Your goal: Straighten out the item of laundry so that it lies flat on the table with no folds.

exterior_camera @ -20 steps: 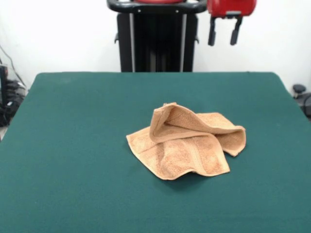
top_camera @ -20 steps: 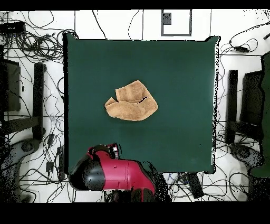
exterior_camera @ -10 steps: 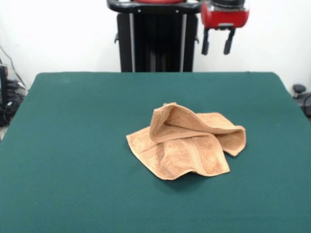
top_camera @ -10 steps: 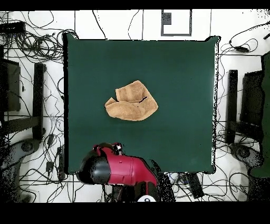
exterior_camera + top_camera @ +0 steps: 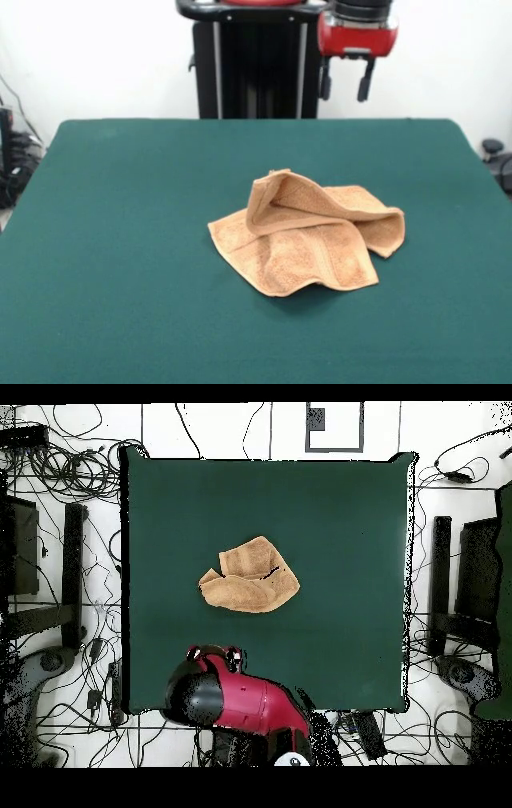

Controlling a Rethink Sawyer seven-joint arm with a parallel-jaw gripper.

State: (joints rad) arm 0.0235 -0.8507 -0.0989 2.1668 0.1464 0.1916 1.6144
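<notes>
Towel [image 5: 308,238] lies crumpled near the middle of the table [image 5: 120,240], and everything else is placed from it. Its near part rests flat on the green top, with a woven band running across it toward the near corner. Beyond that, a flap is folded back over the rest and stands up in a raised ridge, and the right end is doubled under into a rounded roll. From above, the towel [image 5: 250,576] reads as an uneven, bunched patch rather than a rectangle.

Judging by that, the task is hardly begun: no edge has been pulled out, and every fold remains to be opened and smoothed.

No label, brand or writing can be read on the towel, the table or the arm.

Farther back, well beyond the towel and above the table's far edge, the gripper [image 5: 345,78] hangs under its red wrist in front of the pedestal [image 5: 256,60]. Its two dark fingers [image 5: 363,80] stand apart with clear space between them, and they hold nothing.
</notes>
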